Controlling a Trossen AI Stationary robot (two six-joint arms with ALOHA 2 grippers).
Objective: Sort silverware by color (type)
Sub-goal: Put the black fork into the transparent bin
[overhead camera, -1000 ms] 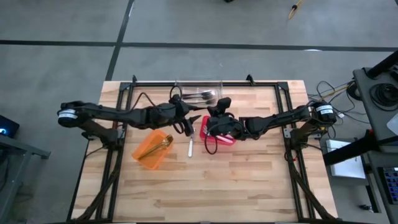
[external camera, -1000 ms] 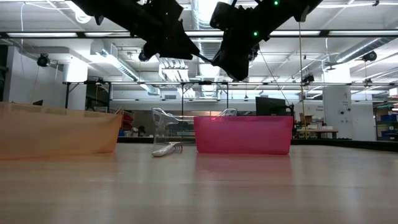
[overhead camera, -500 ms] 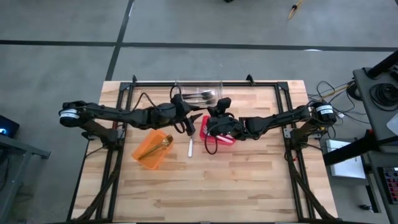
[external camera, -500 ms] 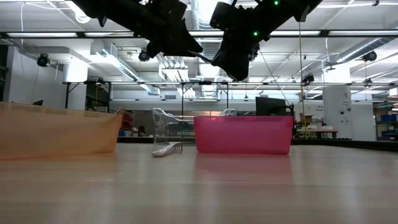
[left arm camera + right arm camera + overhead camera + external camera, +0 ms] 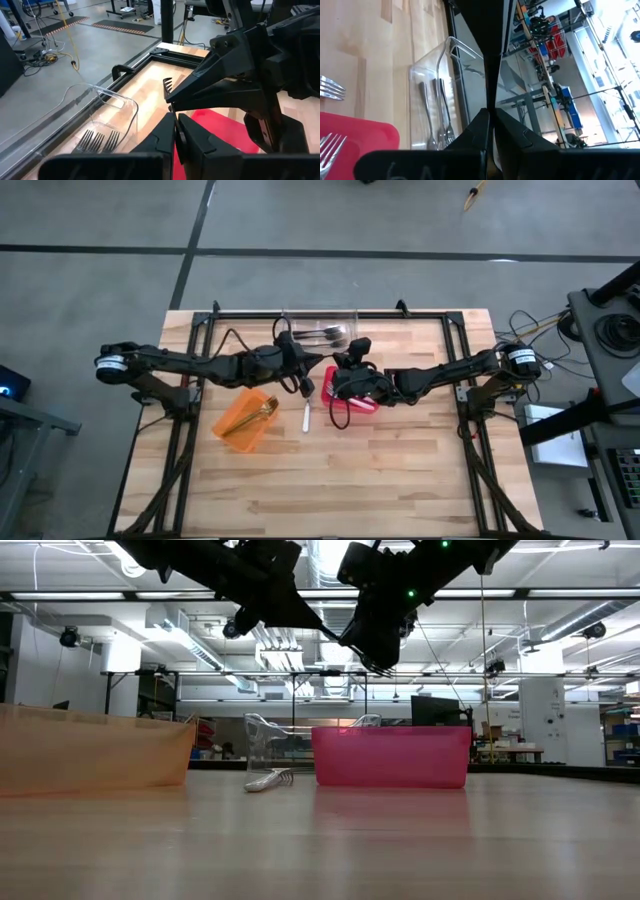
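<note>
My two grippers meet tip to tip above the red bin (image 5: 358,402), well clear of the table. My right gripper (image 5: 170,100) is shut on a black fork whose tines (image 5: 167,83) stick out beyond its fingertips. My left gripper (image 5: 175,119) is shut on the same fork just past those fingertips. Black forks (image 5: 99,141) lie in the clear bin (image 5: 322,332). A gold fork (image 5: 264,411) lies in the orange bin (image 5: 245,420). One pale fork (image 5: 306,418) lies flat on the table between the orange and red bins. My left gripper pinches the black fork's handle (image 5: 173,111) between its two fingers, coming level from the table's left. The fingers hide the handle itself. The fork is lifted clear above the red bin. My right gripper pinches the black fork just behind its tines (image 5: 169,95) between its fingertips, coming from the table's right. The tines stand free beyond the fingers. The fork hangs clear of the bins.
Black frame rails (image 5: 200,330) run along the table's far, left and right sides. The three bins stand close together in the table's far half. Bare wood (image 5: 330,480) fills the near half.
My left gripper has shut its fingers and edged toward my right gripper's tips, taking hold of the fork there. My right gripper has kept still with the fork.
</note>
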